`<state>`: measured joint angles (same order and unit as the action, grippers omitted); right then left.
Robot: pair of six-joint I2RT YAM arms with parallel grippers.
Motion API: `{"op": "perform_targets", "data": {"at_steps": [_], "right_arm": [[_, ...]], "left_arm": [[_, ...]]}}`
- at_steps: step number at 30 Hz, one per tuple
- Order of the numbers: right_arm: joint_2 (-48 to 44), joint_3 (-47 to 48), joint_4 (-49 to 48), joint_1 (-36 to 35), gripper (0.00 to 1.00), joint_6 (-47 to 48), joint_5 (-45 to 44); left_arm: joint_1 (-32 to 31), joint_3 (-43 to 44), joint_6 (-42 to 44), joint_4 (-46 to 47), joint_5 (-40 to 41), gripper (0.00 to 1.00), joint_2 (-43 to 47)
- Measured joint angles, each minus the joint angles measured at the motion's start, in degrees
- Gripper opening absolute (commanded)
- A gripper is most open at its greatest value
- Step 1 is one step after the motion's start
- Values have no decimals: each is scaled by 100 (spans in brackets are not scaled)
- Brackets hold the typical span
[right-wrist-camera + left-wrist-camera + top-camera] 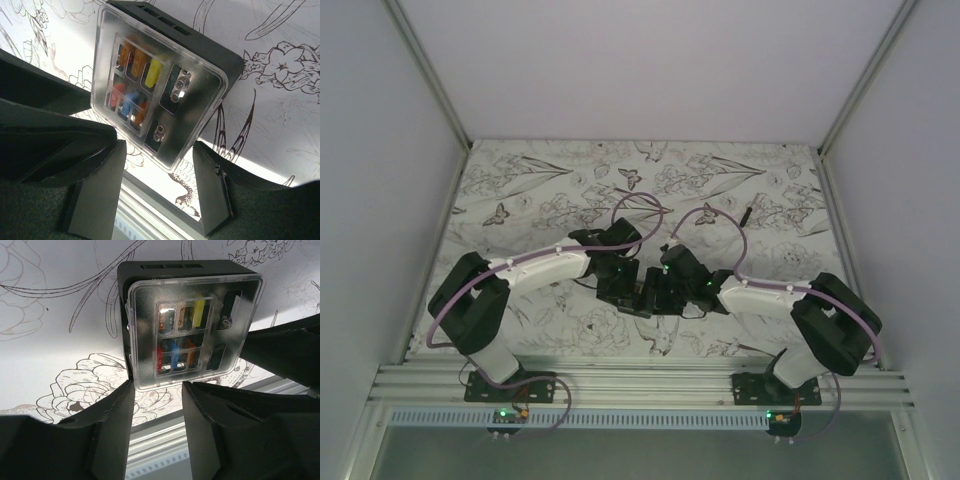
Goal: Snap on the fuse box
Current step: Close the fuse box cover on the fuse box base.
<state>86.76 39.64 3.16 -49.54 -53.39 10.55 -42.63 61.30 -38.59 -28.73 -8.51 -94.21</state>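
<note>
Small black squarish plastic fuse box, toward table's near edge. Just ahead of left pincer, right pincer; both half-open, empty.

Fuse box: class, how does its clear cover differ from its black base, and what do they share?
The clear cover is see-through, showing coloured fuses; the black base is opaque. The cover faces the wrist cameras; the base sits behind it, showing only round its edges. The base's wall has slots; the cover's rim shows none. Both are squarish.
</note>
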Motion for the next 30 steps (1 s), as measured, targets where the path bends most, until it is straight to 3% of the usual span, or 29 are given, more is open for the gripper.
{"op": "perform_targets", "data": {"at_steps": [15, 30], "right_arm": [[-9, 70, 245, -39, 62, 55, -195], [-146, 529, 859, -48, 51, 380, -960]], "left_arm": [[9, -72, -125, -2, 74, 47, 275], [435, -256, -149, 63, -68, 48, 492]]}}
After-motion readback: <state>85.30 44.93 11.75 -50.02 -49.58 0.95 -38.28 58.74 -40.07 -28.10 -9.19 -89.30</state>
